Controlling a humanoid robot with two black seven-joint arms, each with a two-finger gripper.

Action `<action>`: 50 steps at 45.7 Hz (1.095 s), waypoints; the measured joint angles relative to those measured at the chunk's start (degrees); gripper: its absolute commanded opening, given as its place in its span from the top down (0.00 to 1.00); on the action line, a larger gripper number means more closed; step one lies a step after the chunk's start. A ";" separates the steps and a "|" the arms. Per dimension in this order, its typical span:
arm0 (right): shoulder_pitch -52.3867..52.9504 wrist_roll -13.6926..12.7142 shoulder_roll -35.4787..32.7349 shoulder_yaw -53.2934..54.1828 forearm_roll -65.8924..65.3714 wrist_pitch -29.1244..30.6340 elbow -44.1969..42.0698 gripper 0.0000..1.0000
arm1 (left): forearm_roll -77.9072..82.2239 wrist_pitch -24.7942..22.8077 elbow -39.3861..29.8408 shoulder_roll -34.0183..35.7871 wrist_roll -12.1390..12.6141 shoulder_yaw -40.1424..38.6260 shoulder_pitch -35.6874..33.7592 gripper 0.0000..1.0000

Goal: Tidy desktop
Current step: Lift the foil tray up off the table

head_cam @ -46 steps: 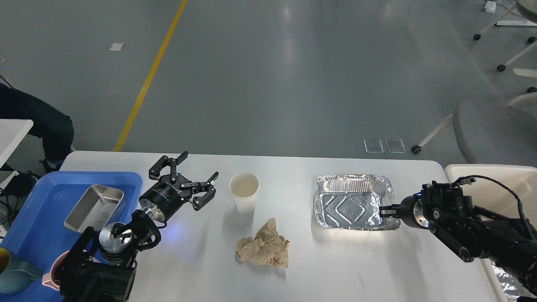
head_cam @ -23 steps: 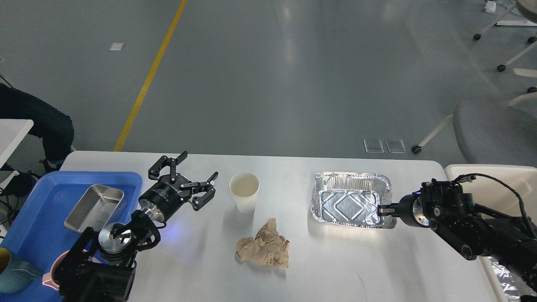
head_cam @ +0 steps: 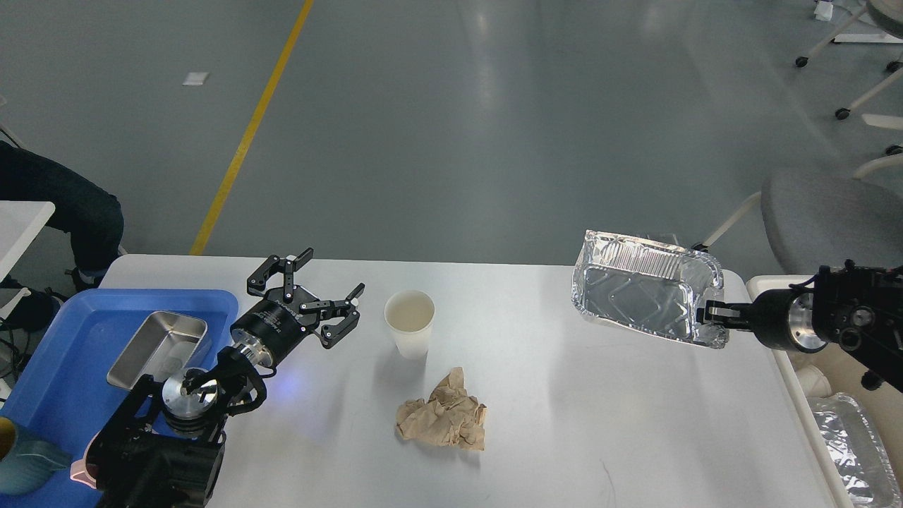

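Observation:
The white desktop (head_cam: 564,423) fills the lower view. My right gripper (head_cam: 707,312) is shut on the rim of a foil tray (head_cam: 638,291) and holds it tilted in the air above the desktop's right end. My left gripper (head_cam: 324,295) is open and empty, just left of a white paper cup (head_cam: 409,323) that stands upright. A crumpled brown paper (head_cam: 443,414) lies in front of the cup.
A blue plastic tray (head_cam: 63,360) at the left holds a steel pan (head_cam: 159,349), a teal cup (head_cam: 21,462) and a pink item. A cream bin (head_cam: 839,395) at the right edge holds another foil tray (head_cam: 850,441). A grey chair (head_cam: 832,219) stands beyond the table.
My right gripper has lifted the foil tray off the desktop and carried it up and to the right, tilting it. The left arm has barely moved.

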 measured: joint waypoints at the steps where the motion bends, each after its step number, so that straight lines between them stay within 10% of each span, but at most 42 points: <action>1: -0.11 0.06 -0.90 0.28 0.29 0.00 1.09 1.00 | 0.00 0.03 0.00 0.07 0.00 0.01 0.02 0.00; 37: -0.39 1.24 -5.00 4.80 0.93 1.90 24.60 1.00 | 1.30 0.61 0.02 0.59 0.22 0.07 0.69 0.00; 50: -2.02 -4.63 -3.35 3.41 -0.96 2.38 24.39 1.00 | 3.42 0.74 0.02 0.53 0.25 0.07 0.15 0.00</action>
